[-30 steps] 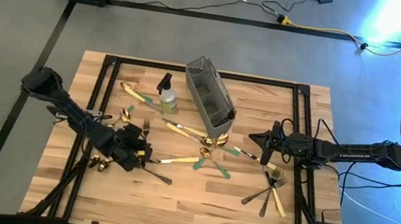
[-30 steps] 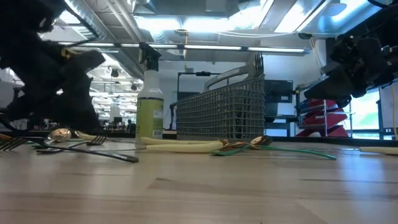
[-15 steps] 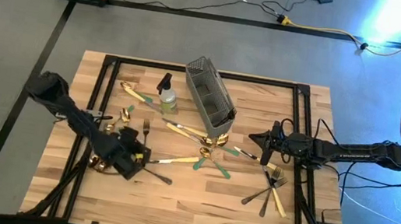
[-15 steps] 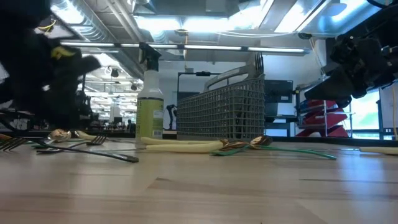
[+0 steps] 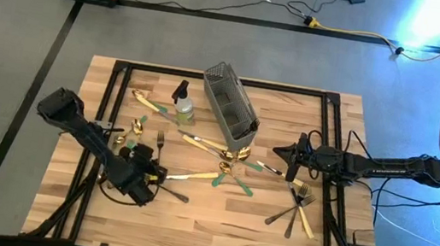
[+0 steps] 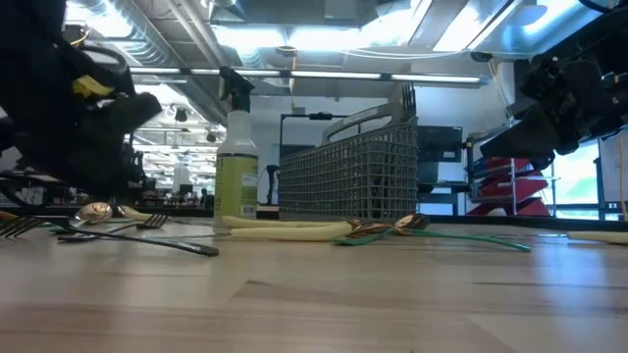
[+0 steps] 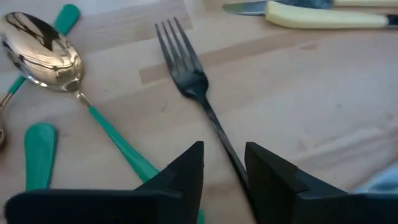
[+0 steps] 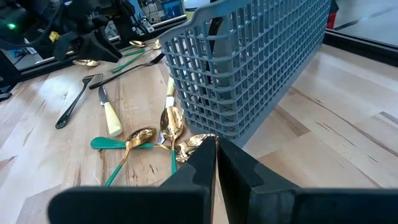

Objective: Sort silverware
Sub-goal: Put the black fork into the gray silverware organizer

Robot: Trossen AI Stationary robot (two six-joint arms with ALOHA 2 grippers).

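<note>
Pick step: left gripper (image 7: 224, 171) low at lower left of the high view, jaws narrowly apart straddling the black fork (image 7: 189, 74) handle, holding nothing yet. Next: close, lift, carry to the caddy (image 5: 229, 107) at centre. Right gripper (image 8: 216, 163) parked right of centre, jaws shut, empty.

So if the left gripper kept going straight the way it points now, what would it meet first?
Most likely the black fork: its handle runs into the gap between the left gripper's open jaws in the wrist view. How far above the table the gripper sits is unclear.
</note>
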